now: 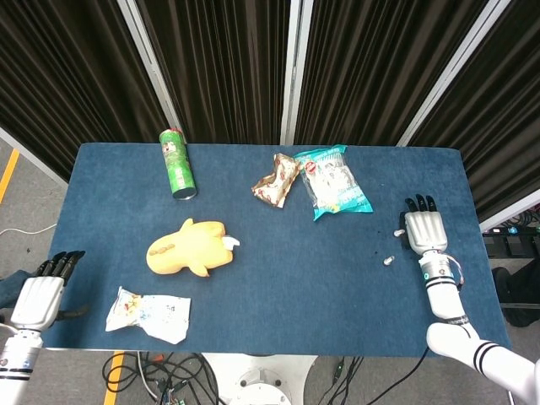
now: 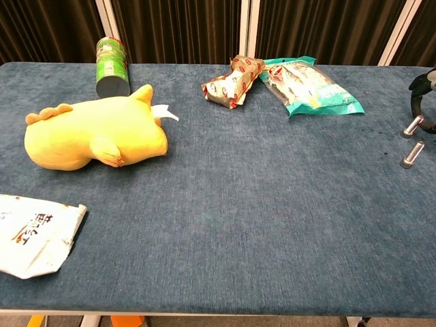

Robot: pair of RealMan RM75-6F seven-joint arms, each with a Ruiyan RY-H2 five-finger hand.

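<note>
My right hand (image 1: 424, 232) lies palm down on the blue table (image 1: 287, 287) near its right edge, fingers stretched forward and holding nothing. A loose metal bolt lies beside the palm. A small metal cylinder (image 1: 389, 261) lies loose on the cloth just left of the hand, also seen in the chest view (image 2: 412, 154). Only a sliver of this hand (image 2: 422, 88) shows at the chest view's right edge. My left hand (image 1: 38, 295) hangs off the table's near left corner, fingers apart and empty, closest to a white packet (image 1: 148, 314).
A yellow plush toy (image 1: 187, 248) lies left of centre. A green can (image 1: 177, 164) lies on its side at the back left. A crumpled brown wrapper (image 1: 276, 180) and a teal snack bag (image 1: 333, 180) sit at the back, right of centre. Dark curtains hang behind the table.
</note>
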